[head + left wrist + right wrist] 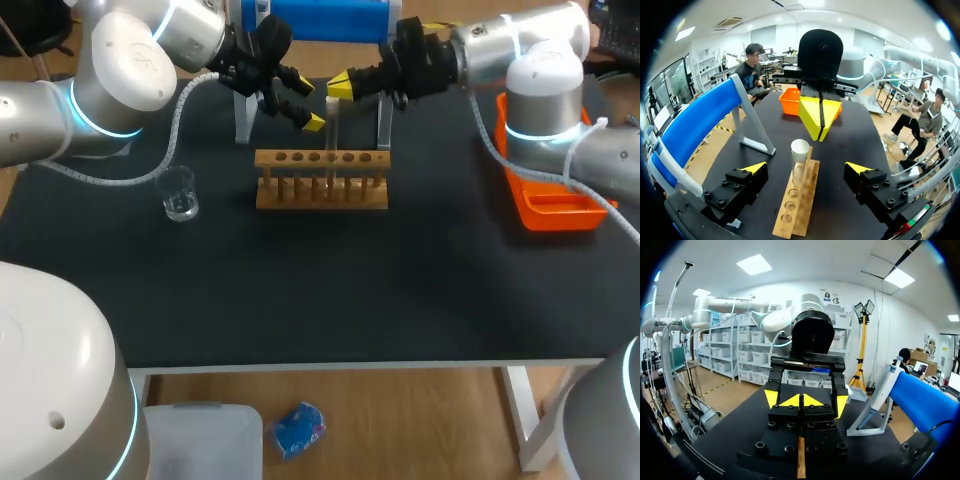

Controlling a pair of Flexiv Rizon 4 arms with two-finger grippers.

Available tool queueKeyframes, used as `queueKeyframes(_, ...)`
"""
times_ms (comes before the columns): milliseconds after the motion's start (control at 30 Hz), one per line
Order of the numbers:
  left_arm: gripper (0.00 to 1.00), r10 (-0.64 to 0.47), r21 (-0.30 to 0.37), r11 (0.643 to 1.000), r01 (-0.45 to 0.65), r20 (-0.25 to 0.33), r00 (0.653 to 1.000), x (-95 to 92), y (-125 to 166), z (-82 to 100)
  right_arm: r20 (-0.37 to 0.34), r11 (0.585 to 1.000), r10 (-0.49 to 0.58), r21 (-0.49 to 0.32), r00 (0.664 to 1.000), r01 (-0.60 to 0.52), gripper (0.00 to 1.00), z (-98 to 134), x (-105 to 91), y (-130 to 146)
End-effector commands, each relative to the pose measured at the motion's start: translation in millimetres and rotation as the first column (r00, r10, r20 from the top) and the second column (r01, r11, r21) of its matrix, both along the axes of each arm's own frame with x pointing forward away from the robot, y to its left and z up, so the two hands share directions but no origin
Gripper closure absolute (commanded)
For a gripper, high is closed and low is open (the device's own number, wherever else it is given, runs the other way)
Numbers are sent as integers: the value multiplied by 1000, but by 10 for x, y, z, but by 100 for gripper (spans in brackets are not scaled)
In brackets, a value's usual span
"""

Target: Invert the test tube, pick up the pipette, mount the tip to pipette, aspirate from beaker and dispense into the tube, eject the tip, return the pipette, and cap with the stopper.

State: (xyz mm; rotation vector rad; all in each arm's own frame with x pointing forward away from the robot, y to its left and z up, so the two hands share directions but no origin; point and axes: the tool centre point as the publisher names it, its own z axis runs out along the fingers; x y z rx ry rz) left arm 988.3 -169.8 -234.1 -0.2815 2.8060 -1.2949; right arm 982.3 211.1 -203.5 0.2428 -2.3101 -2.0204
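- Test tube [799, 161] stands upright in one hole of the wooden rack [800, 212], its upper part clear above the rack's top bar.
- It looks like thin clear glass. We judge it light, stiff, smooth and slippery, and likely to crack under a hard squeeze.
- We would take it on the bare cylinder above the rack, pads square to its sides, with gentle pressure.
- Our left gripper [806, 168] sits over the rack, fingers [754, 169] spread wide, the tube between them untouched.
- Our right gripper [820, 119] hangs above the rack just beyond the tube, yellow tips pressed together on nothing.
- The rack is pale matte wood with a row of round holes.
- A clear beaker [180, 195] sits well apart, off the rack's end on our left arm's side.
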Motion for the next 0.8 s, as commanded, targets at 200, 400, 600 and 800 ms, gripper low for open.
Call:
queueKeyframes(200,0,1,2,1000,-1,-2,1000,1,-1,4,-38,999,26,43,999,-25,100,-104,143,61)
queueKeyframes(400,0,1,2,1000,-1,-2,1000,1,-1,4,-49,999,29,42,998,-27,100,-143,178,69)
queueKeyframes(600,0,1,2,1000,-1,-2,1000,1,-1,4,-65,999,28,45,998,-25,100,-192,208,70)
queueKeyframes(800,0,1,2,1000,-1,-2,1000,1,-1,4,-79,999,28,46,996,-25,100,-245,223,79)
